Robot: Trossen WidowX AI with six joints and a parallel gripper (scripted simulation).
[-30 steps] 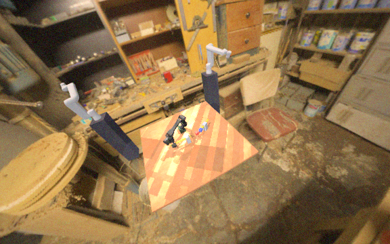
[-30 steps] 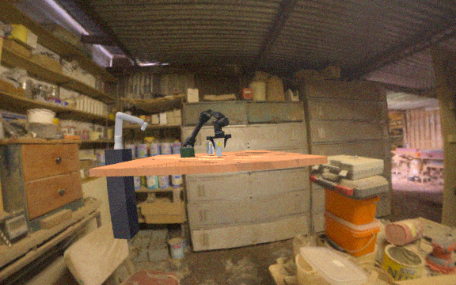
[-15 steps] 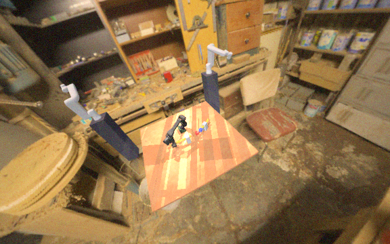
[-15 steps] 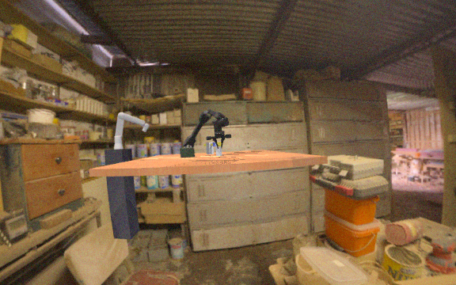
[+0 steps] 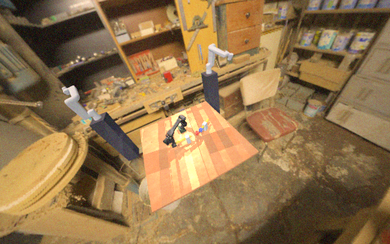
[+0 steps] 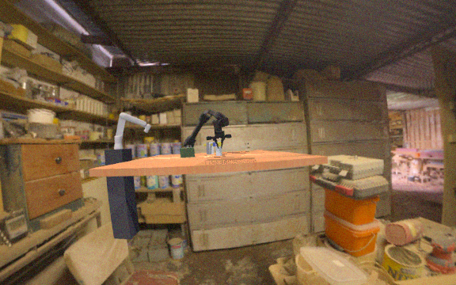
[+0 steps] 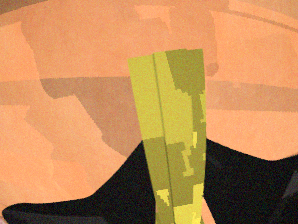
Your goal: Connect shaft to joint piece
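Observation:
My gripper [image 5: 175,144] [image 6: 218,146] [image 7: 165,139] is shut on the yellow second shaft, with a black finger on each side of it in the wrist view. The second shaft [image 5: 183,139] [image 7: 172,105] runs from the fingers to its pale blue block [image 5: 188,139] [image 6: 218,151]. The joint piece shows in the top view as a red part [image 5: 197,133] beside a blue part [image 5: 200,130]. It is on the end of the first shaft, by the other pale block [image 5: 204,126]. The red part stands apart from the second block. Its opening is too small to make out.
The blocks and the arm's dark green base [image 6: 187,152] stand on the wooden table top [image 5: 195,173] [image 6: 153,167]. Two pale arms on dark pillars [image 5: 114,135] [image 5: 210,89] stand beyond the table. A chair [image 5: 271,123] is beside it.

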